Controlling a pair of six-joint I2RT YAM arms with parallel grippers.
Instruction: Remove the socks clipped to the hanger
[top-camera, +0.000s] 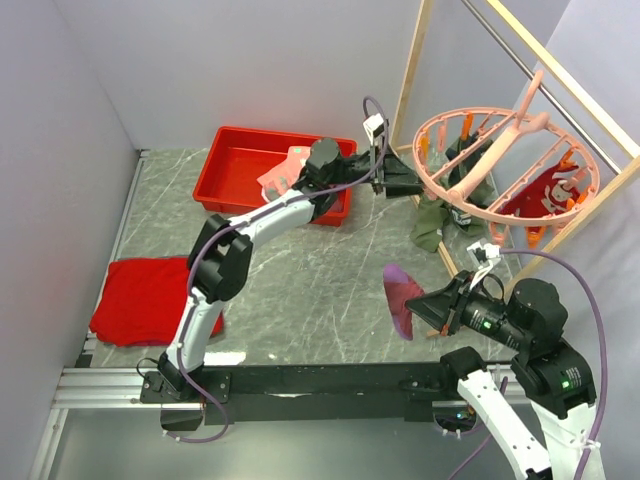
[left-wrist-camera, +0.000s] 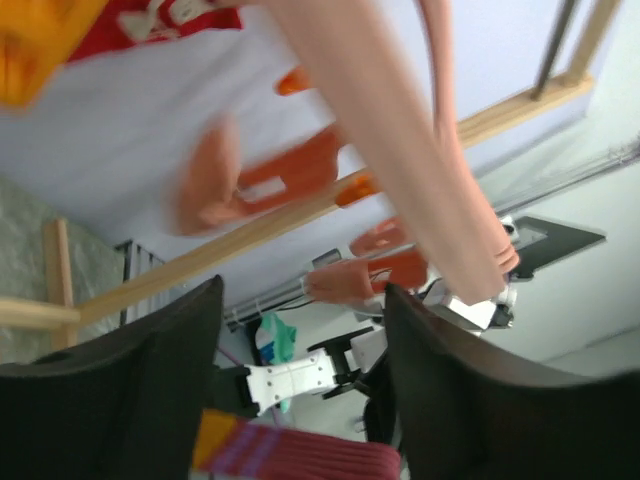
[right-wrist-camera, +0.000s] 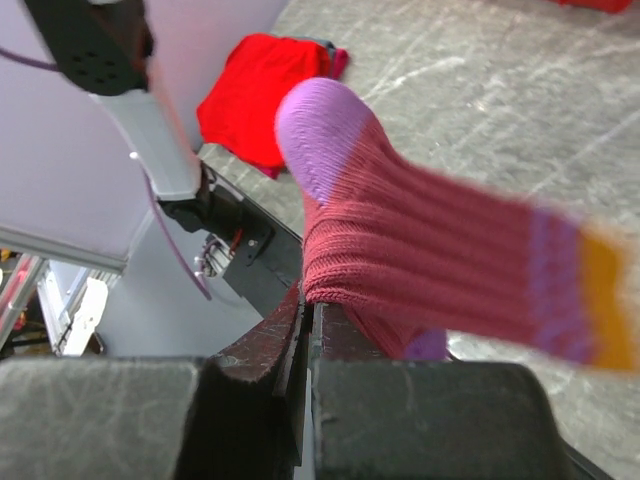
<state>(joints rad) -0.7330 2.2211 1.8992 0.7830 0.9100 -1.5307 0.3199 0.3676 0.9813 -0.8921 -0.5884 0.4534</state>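
Note:
The pink ring hanger (top-camera: 497, 205) hangs tilted from the metal rod at the back right. A red sock (top-camera: 535, 192) and an olive green sock (top-camera: 432, 228) still dangle from it. My left gripper (top-camera: 418, 183) reaches to the ring's left rim. In the left wrist view this gripper (left-wrist-camera: 300, 370) is open with nothing between its fingers, and a pink spoke (left-wrist-camera: 400, 130) and blurred orange clips (left-wrist-camera: 300, 175) lie just beyond it. My right gripper (top-camera: 432, 305) is shut on a maroon sock (top-camera: 400, 298) with a purple toe (right-wrist-camera: 430, 260), held above the table.
A red bin (top-camera: 235, 160) at the back holds a pink sock (top-camera: 285, 170). A large flat red cloth (top-camera: 150, 295) lies at the left. The wooden frame (top-camera: 410, 75) stands around the hanger. Grey walls close the left and back sides.

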